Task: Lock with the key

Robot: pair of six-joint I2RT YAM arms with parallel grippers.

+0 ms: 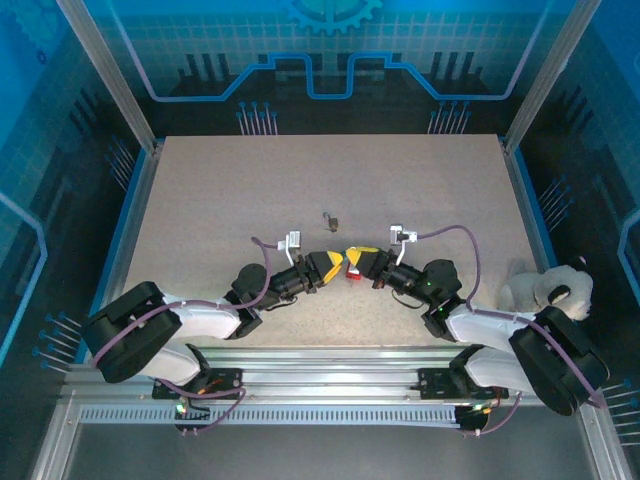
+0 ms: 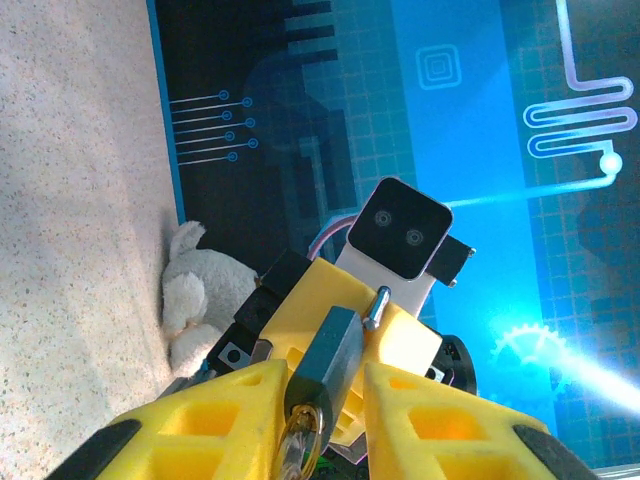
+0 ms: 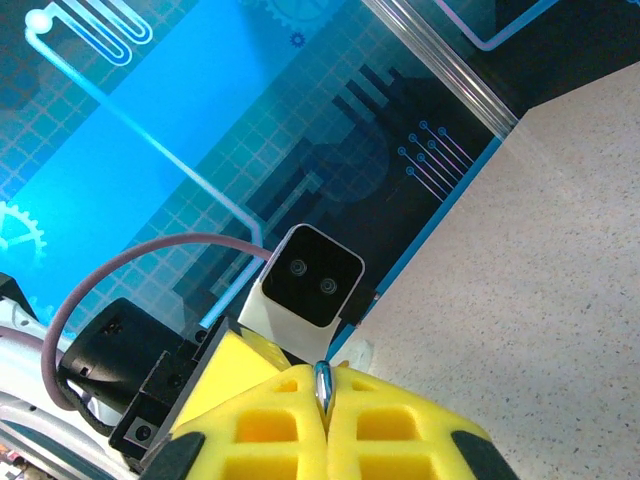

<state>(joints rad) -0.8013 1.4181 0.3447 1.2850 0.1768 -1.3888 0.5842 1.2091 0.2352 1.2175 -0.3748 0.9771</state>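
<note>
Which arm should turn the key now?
Right. The right gripper is shut on the key, facing the left gripper, which clamps the padlock.

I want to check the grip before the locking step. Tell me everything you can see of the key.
The key shows only as a thin silvery metal edge. It is held off the table, edge-on, and clamped between the yellow fingers of the right gripper. The tip points towards the padlock in the left gripper. Whether the tip touches the padlock cannot be told.
</note>
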